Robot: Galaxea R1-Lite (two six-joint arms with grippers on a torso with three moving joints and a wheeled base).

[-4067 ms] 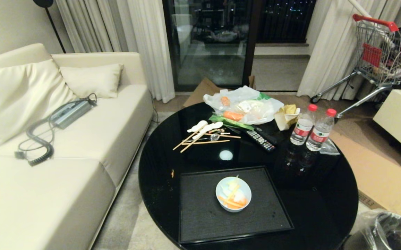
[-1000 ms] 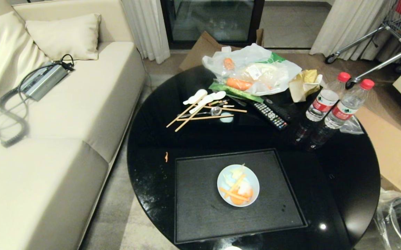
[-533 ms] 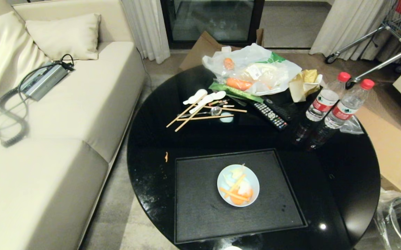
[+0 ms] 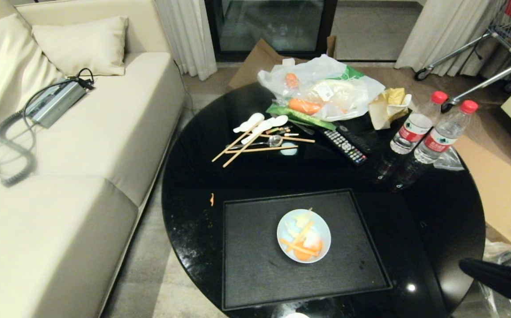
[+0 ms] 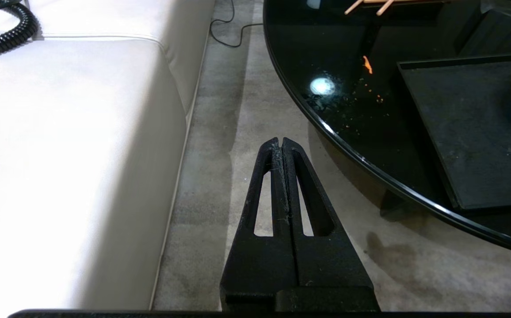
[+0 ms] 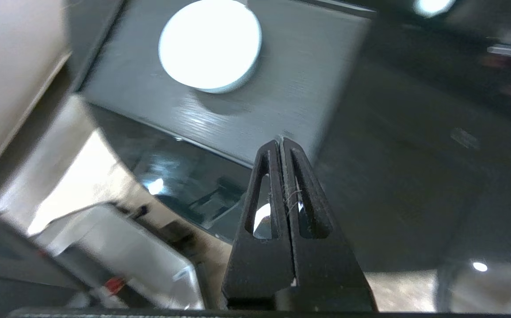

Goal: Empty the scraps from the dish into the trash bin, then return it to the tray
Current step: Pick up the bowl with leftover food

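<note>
At lower right, the right gripper (image 4: 464, 265) has just entered, jaws pressed together, empty. Dish (image 4: 303, 236) pickup from the tray (image 4: 255, 274) is beginning; left gripper (image 5: 280, 142) parked, closed

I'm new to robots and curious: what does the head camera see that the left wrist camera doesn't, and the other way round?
Only the head view shows the scraps inside the dish, the water bottles, the remote and the right pincer at the table's edge. Only the left wrist view shows the left pincer, shut, over the carpet beside the sofa. Both show the tray on the black table.
</note>
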